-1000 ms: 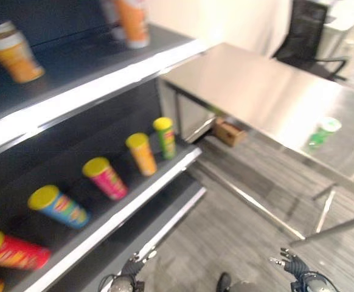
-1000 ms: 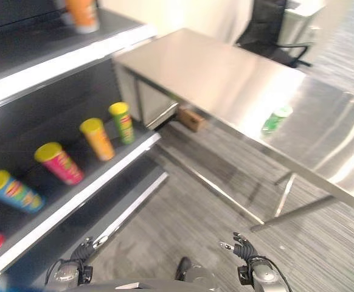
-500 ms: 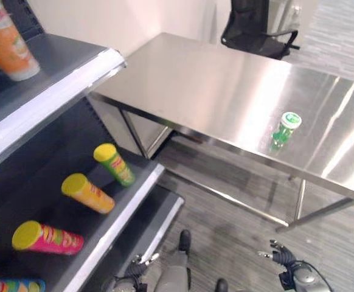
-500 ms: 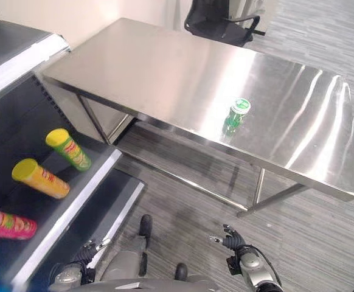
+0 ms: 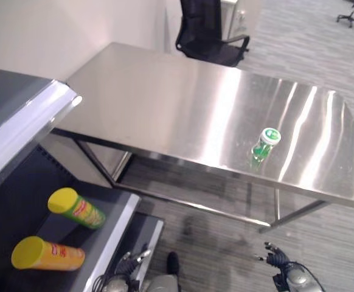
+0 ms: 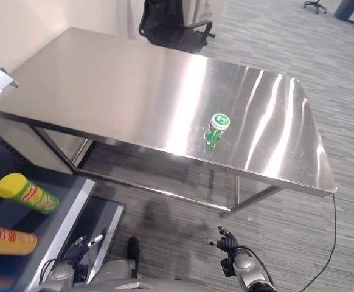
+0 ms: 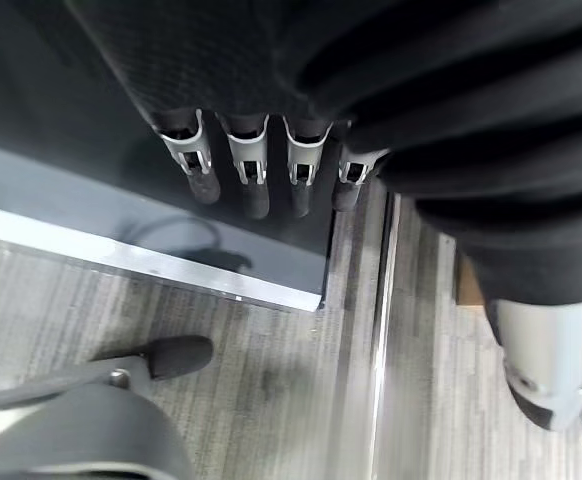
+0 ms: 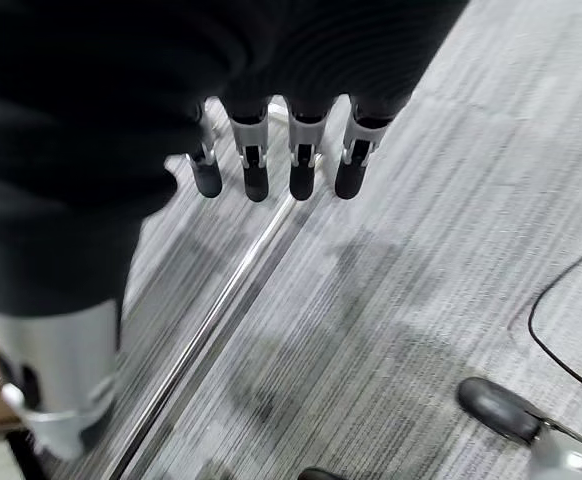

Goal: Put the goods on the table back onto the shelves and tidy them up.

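A small green bottle point(image 5: 264, 145) stands on the shiny table point(image 5: 165, 103), while both hands, left point(image 7: 261, 165) and right point(image 8: 271, 150), hang low with loose, empty fingers.

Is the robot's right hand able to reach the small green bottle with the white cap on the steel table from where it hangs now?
Probably not yet. The right hand hangs low over the carpet, open and empty, while the small green bottle stands upright on the steel table, well above and ahead. Nothing stands around it; the arm must rise first.
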